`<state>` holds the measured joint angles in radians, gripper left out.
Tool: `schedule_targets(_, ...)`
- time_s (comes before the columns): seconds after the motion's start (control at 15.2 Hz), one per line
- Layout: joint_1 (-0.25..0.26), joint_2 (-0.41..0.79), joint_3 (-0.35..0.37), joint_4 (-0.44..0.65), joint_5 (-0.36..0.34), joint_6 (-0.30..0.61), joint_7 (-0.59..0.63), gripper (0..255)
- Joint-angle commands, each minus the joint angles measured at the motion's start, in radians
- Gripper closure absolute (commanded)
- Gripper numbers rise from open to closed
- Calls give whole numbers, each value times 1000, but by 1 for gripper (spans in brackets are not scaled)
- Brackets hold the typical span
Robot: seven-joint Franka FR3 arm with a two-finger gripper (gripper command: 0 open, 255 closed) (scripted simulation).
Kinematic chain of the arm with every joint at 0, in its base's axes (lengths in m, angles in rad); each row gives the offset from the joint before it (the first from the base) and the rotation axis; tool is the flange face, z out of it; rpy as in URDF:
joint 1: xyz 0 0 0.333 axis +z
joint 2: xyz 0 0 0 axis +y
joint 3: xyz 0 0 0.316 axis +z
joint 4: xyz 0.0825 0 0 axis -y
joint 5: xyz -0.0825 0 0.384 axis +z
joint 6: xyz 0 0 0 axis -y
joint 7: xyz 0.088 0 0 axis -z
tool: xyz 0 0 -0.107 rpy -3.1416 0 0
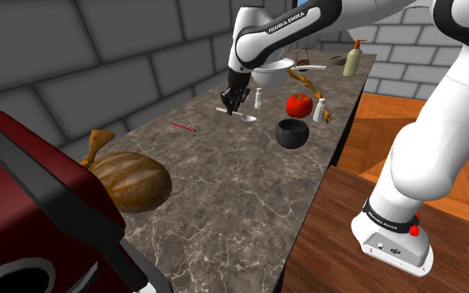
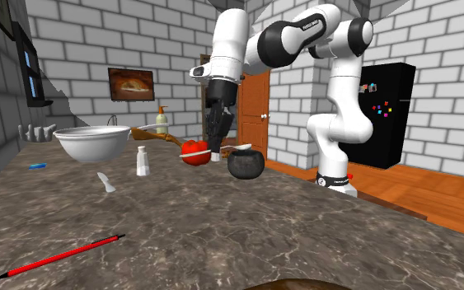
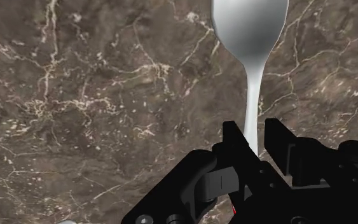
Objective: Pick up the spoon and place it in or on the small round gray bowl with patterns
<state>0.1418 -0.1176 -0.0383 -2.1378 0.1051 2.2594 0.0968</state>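
I am holding the pale grey spoon [image 3: 250, 32] by its thin handle, with the black gripper [image 3: 254, 135] clamping it between both fingers above the dark marbled counter [image 1: 224, 191]. I am judging the grip to be the weak point. The pinch is sitting near the spoon's middle, but the wide scoop could be swinging or slipping loose on a quick carry.

The small round dark bowl [image 1: 291, 133] is standing near the counter's edge on the stand's side, so an overshoot risks dropping the spoon to the wooden floor [image 1: 374, 125]. In the shoulder view, a red tomato [image 1: 299, 105] and a white shaker [image 1: 318, 110] are crowding in just above the bowl. Towards the red pen [image 1: 182, 126], the counter is lying open.
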Motion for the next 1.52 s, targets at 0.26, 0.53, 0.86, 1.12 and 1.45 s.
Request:
schedule_targets(0.26, -7, -48, -7, 12, -5, -62, -6, 255)
schedule_targets(0.53, -32, -179, -42, -111, -8, -74, -62, 255)
schedule_targets(0.86, -69, -339, -93, -240, -29, -111, -132, 255)
schedule_targets(1.12, -108, -462, -138, -322, -57, -157, -191, 255)
schedule_targets(1.45, -141, -544, -177, -394, -84, -170, -239, 255)
